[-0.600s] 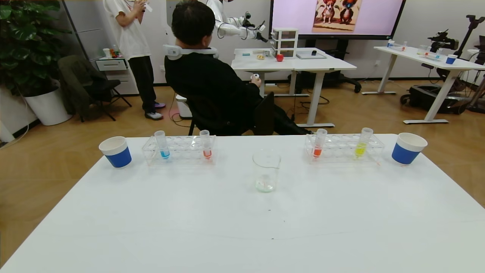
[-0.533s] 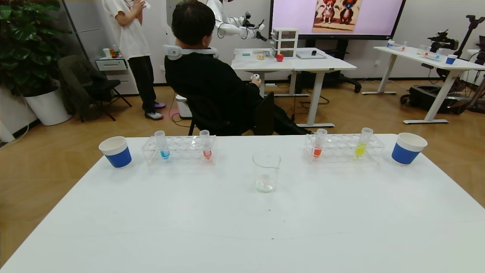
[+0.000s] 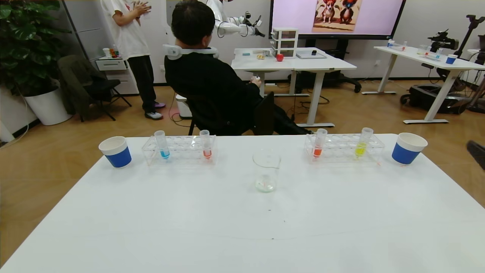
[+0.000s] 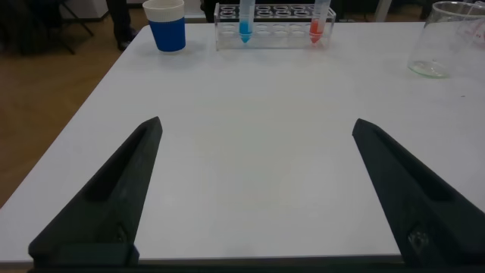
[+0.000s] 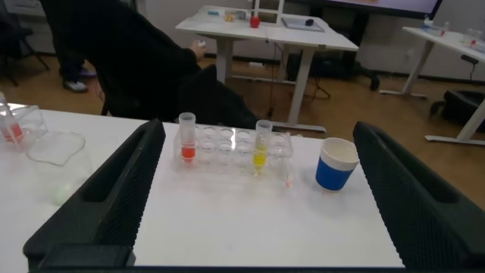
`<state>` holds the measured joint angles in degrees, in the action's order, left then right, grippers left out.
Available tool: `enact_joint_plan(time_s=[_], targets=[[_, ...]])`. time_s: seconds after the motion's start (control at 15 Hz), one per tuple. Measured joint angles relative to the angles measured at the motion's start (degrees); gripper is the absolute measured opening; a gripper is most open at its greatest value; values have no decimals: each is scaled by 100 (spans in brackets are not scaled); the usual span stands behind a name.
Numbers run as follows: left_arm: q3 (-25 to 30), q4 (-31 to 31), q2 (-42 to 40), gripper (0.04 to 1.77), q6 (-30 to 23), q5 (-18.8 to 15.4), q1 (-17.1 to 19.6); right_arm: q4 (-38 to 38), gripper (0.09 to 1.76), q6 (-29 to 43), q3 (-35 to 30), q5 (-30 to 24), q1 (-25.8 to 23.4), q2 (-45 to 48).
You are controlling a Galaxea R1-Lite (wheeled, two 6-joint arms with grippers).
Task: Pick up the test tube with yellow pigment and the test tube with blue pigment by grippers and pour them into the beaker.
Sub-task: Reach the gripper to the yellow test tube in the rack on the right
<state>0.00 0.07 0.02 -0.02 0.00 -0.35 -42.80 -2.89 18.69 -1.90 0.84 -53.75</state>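
My left jaws (image 4: 254, 189) spread wide, nothing between them, held low over the bare near-left part of the white tabletop (image 4: 250, 114), pointing toward the far edge. My right jaws (image 5: 254, 197) also spread wide and empty, raised above the tabletop's right side, aimed at the right rack (image 5: 235, 148); in the head view only a dark tip of my right arm (image 3: 478, 152) shows at the right border. Left arm not visible in the head view.

Test tube with blue pigment (image 3: 162, 145) stands upright in the left rack (image 3: 179, 149), at its left end; a red-orange tube (image 3: 205, 145) at that rack's right end. Test tube with yellow pigment (image 3: 362, 143) upright in the right rack, toward its right end; another red-orange tube (image 3: 319, 143) at its left end. Beaker (image 3: 266, 170) upright on the tabletop between the racks, a bit nearer me, apart from both. A blue paper cup (image 3: 116, 151) just left of the left rack, another blue cup (image 3: 408, 148) just right of the right rack.
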Motion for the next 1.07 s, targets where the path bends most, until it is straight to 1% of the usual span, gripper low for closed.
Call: enact_joint_plan(time_s=[0.33, 0.53, 0.67, 0.87, 1.07], targets=[[0, 0, 0, 175, 2, 0, 0, -1654, 173, 17, 617, -55, -77, -2497], [0, 0, 0, 175, 2, -2, 0, -2767, 173, 20, 997, -215, -216, -3956], [0, 0, 0, 175, 2, -2, 0, -3394, 173, 140, 1362, -276, -332, -4831], [0, 0, 0, 175, 2, 0, 0, -3777, 173, 436, 2059, -317, -475, -5995], [0, 2, 0, 175, 0, 0, 0, -3952, 173, 489, 2519, -357, -538, -6830]])
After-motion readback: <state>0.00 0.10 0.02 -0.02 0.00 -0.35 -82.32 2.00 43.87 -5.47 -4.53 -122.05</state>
